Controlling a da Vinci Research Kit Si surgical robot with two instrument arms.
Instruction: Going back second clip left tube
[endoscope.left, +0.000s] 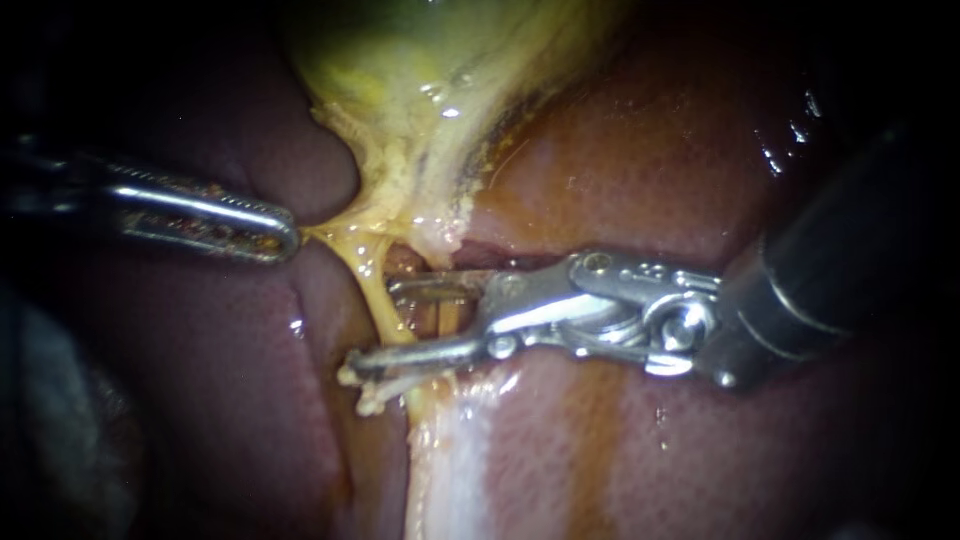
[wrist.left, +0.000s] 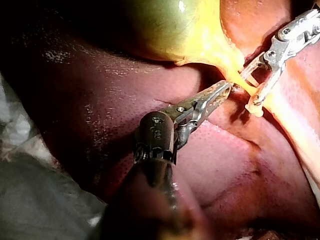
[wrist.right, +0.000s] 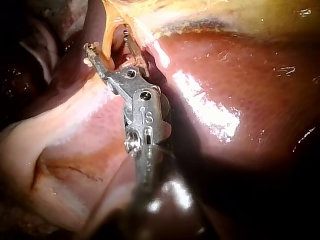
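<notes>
A thin yellow tube (endoscope.left: 372, 282) runs down from the fatty tissue under the gallbladder (endoscope.left: 400, 60). My right instrument (endoscope.left: 375, 330) comes in from the right with its jaws open, one on each side of this tube and neither pressing on it. The right wrist view shows the same tube (wrist.right: 107, 34) in the gap of the right instrument (wrist.right: 109, 45). My left instrument (endoscope.left: 285, 235) has its jaws shut on a yellow tissue strand (endoscope.left: 325, 235) and holds it taut to the left. That grip also shows in the left wrist view (wrist.left: 226, 89). I can make out a white clip in the right instrument's jaws.
Dark red liver (endoscope.left: 650, 170) surrounds the site on both sides. A pale whitish band of tissue (endoscope.left: 450, 460) runs down below the right jaws. Grey cloth (wrist.left: 30, 200) lies beside the liver behind the left instrument's shaft.
</notes>
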